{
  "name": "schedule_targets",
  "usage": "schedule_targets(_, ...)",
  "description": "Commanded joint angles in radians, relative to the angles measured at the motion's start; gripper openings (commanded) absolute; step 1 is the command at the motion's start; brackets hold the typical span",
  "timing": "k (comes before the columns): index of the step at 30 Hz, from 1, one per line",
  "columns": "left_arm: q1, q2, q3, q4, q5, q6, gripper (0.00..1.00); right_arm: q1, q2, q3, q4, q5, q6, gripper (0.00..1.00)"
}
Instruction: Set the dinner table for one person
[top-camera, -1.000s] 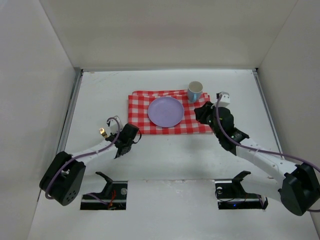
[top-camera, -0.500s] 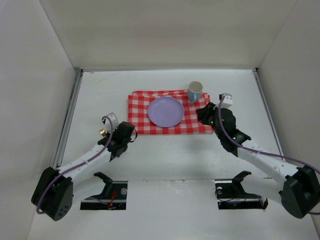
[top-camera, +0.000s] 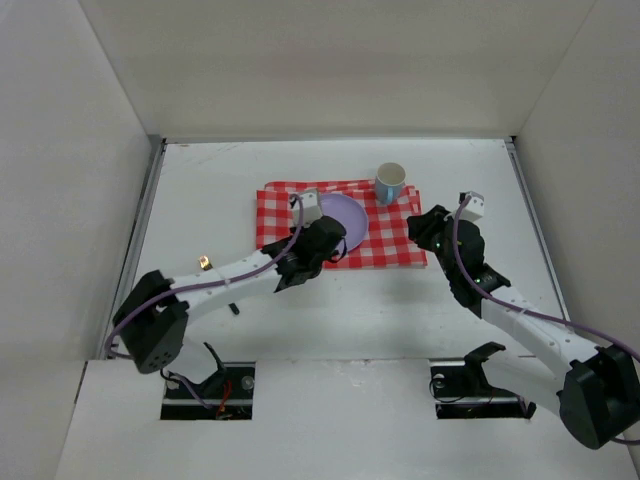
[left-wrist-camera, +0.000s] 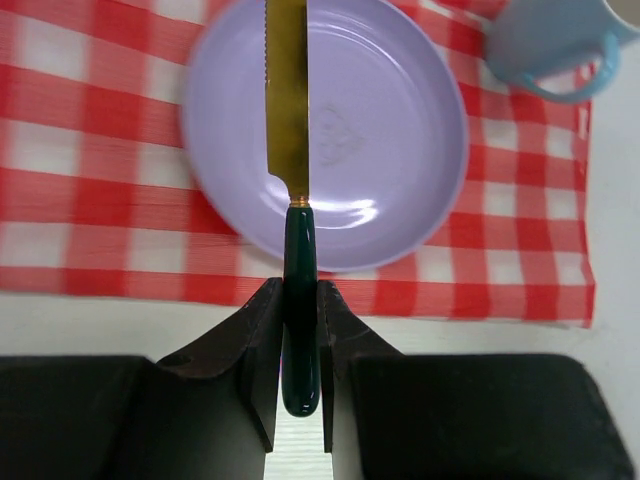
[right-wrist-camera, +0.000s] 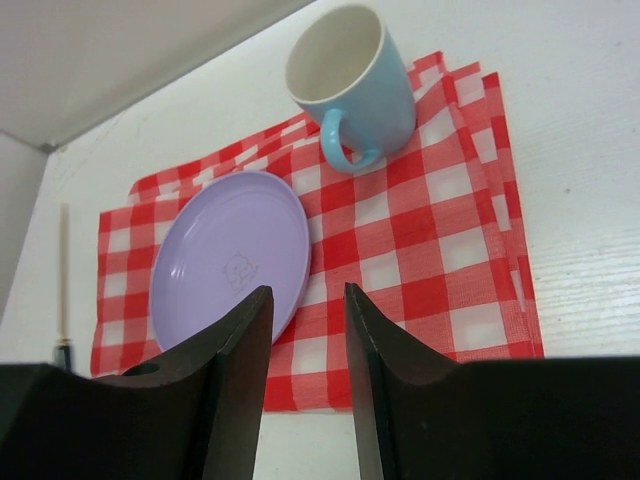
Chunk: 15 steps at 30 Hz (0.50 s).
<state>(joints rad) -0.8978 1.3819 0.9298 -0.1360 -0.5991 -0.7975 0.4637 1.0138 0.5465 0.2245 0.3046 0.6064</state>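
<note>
A large matte white dinner table is filling the view from above, stretching as a flat surface from the two arm bases at the near edge to the far wall. A red-and-white checked cloth is lying on it, toward the far middle. A round lilac plate is sitting on the cloth, and a pale blue mug is standing upright on the cloth's far right corner, just beside the plate. The left arm is reaching across the surface to the cloth's near edge. Its jaws are clamping the dark green handle of a knife between two black fingers, and the knife's gold blade is pointing away over the plate. The right arm is hovering at the cloth's right edge. Its jaws are standing slightly parted with nothing between them, their black fingers framing the plate and mug beyond. A small gold-coloured object is resting on the bare surface, left of the cloth.
</note>
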Motion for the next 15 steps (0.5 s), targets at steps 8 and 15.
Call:
schedule_targets(8, -0.109, 0.354, 0.340, 0.156, 0.097, -0.017, 0.00, -0.070, -0.044, -0.031, 0.087, -0.053, 0.069, 0.40)
schedule_targets(15, -0.123, 0.551, 0.484, 0.153, 0.114, -0.049, 0.00, -0.083, -0.040, -0.036, 0.101, -0.105, 0.104, 0.40)
